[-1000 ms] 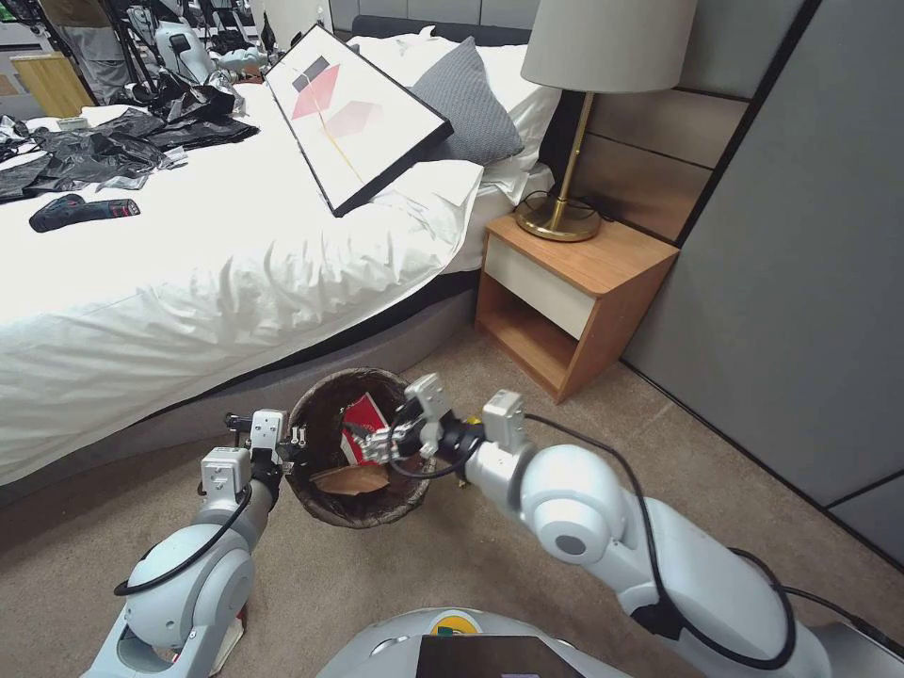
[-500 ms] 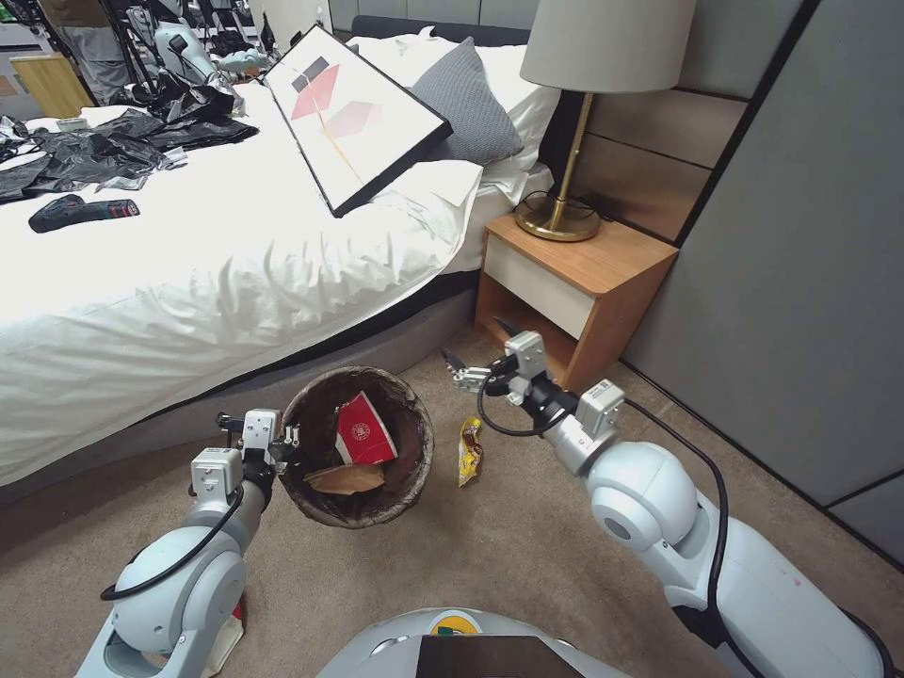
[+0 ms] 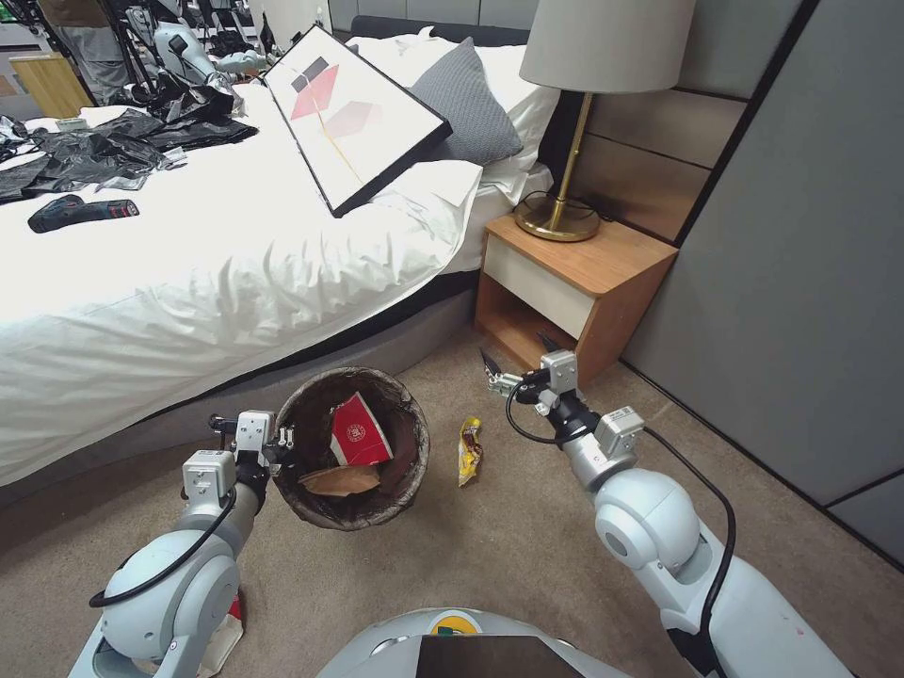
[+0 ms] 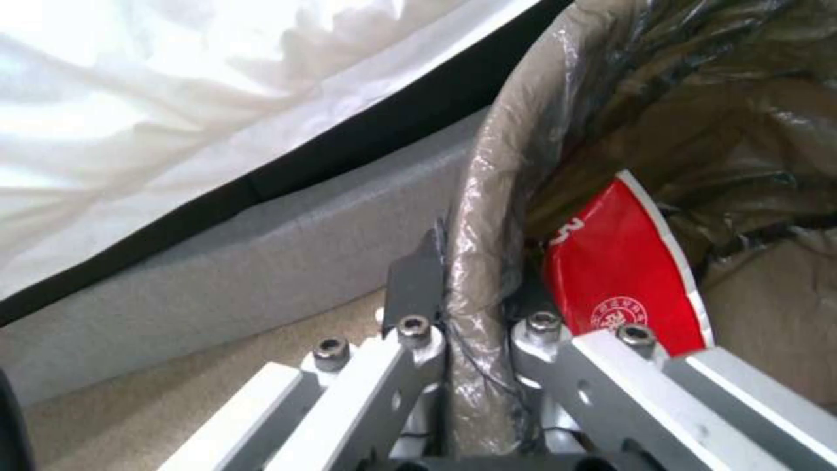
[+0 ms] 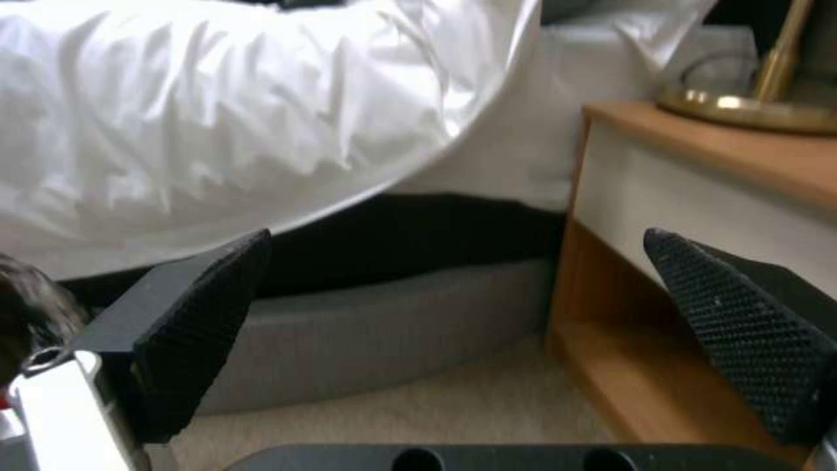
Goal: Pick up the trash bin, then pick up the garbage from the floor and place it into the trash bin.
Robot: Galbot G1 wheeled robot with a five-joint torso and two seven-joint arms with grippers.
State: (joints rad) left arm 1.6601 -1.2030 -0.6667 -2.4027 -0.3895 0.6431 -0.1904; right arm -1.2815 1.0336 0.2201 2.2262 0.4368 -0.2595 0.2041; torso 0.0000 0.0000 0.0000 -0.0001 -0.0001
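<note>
Two pincers are showing over the carpet between the bed (image 3: 235, 282) and the nightstand (image 3: 574, 292). The trash bin (image 3: 414, 443) is hanging just above the floor, close to the bed's grey base, its bag-lined rim facing up toward the head camera. Inside it a red-and-white carton (image 3: 358, 433) is leaning above a tan paper scrap (image 3: 344, 480). The left pincer (image 3: 280, 443) is clamping the bin's rim on the side nearest the robot's left (in the left wrist view its fingers (image 4: 418, 288) are pinching the bag-wrapped edge (image 4: 480, 261) from both sides). The left arm is bending at the elbow and reaching forward, low.

Open carpet is lying to the right of the bin, where a yellow snack wrapper (image 3: 469, 450) is resting on the floor, just beside the bin but apart from it. The right pincer (image 3: 513, 358) is hovering beyond the wrapper, near the nightstand's lower shelf, its jaws spread wide and holding nothing; its black pads (image 5: 201, 314) are framing the bed base and the nightstand's edge. The right arm is stretching forward, the wrist pointing toward the gap between bed and nightstand.
</note>
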